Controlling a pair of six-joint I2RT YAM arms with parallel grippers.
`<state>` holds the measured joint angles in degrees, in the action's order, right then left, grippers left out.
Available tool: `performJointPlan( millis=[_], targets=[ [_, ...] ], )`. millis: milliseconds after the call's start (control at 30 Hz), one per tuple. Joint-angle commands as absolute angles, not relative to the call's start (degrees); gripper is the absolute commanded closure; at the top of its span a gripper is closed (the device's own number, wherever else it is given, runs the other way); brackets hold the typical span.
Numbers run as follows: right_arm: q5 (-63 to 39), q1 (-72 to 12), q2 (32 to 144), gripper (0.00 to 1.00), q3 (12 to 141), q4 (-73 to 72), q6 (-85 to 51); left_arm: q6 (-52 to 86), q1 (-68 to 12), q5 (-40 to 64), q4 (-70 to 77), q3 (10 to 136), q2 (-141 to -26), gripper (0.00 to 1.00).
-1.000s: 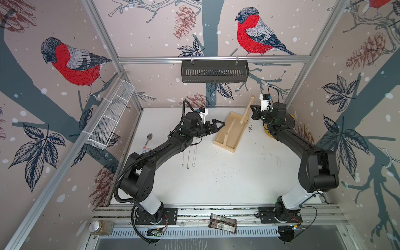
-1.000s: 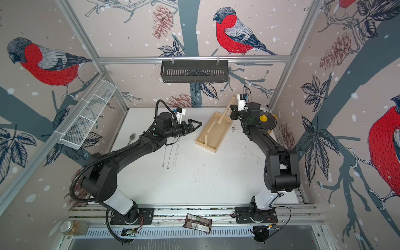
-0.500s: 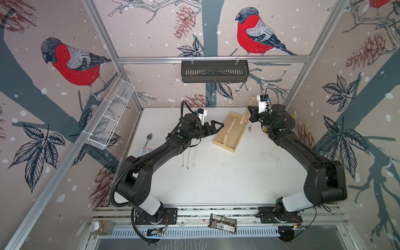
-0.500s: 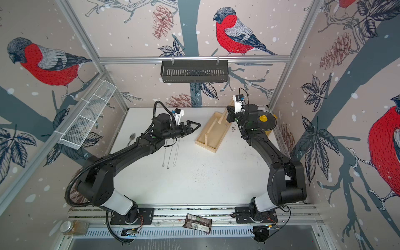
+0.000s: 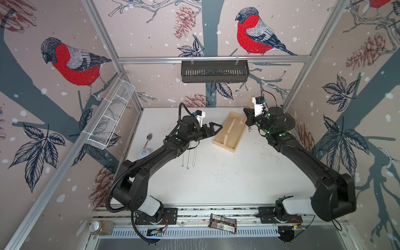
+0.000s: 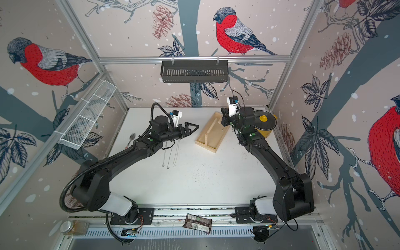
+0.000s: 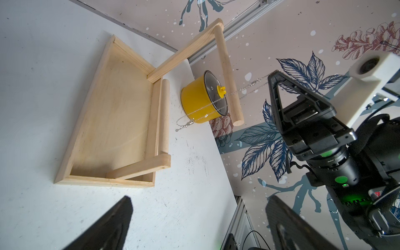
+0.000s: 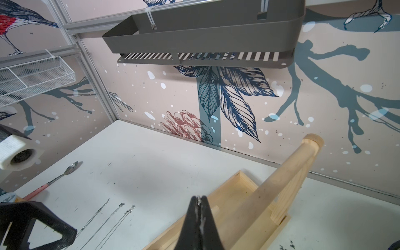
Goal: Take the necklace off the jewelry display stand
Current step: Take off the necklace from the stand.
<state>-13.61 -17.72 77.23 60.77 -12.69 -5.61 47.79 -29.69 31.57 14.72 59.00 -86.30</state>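
Observation:
The jewelry display stand (image 5: 227, 140) is a pale wood tray with posts and a round crossbar (image 7: 229, 71). It stands at the back of the white table. My right gripper (image 8: 200, 198) is shut on the thin silver necklace (image 7: 253, 83) and hovers over the stand's far end (image 5: 246, 118). From the jaws the chain runs taut across the crossbar near its free end, and its tail dangles beside the tray. Whether it still loops the bar I cannot tell. My left gripper (image 5: 218, 127) hangs open and empty just left of the stand (image 6: 205, 140), fingers wide (image 7: 199, 207).
Three more chains (image 5: 188, 155) lie stretched on the table under the left arm. A yellow lidded pot (image 6: 265, 125) sits behind the right wrist. A spoon (image 5: 148, 138) lies by the left wall. A black basket (image 5: 214, 71) and a white wire basket (image 5: 110, 116) hang on the walls.
My right gripper has shifted slightly left over the stand while its elbow swung out toward the front right. The left arm has barely moved.

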Motion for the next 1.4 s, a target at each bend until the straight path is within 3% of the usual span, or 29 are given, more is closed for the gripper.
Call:
performJointPlan(
  millis=[0, 700, 1367],
  targets=[
    [-11.9, -18.9, 75.3, 0.96, 60.6, -11.8, -4.4, 47.6, -29.9, 31.5, 15.6, 58.4, -85.2, 0.03],
    [-3.4, -29.7, 69.1, 0.97, 61.5, -3.5, -8.1, 47.1, -31.3, 31.4, 19.0, 50.4, -81.2, 0.03],
    [0.6, -35.9, 67.6, 0.97, 65.6, 1.4, -13.7, 41.2, -35.6, 29.6, 27.7, 48.1, -85.3, 0.06]
  ],
)
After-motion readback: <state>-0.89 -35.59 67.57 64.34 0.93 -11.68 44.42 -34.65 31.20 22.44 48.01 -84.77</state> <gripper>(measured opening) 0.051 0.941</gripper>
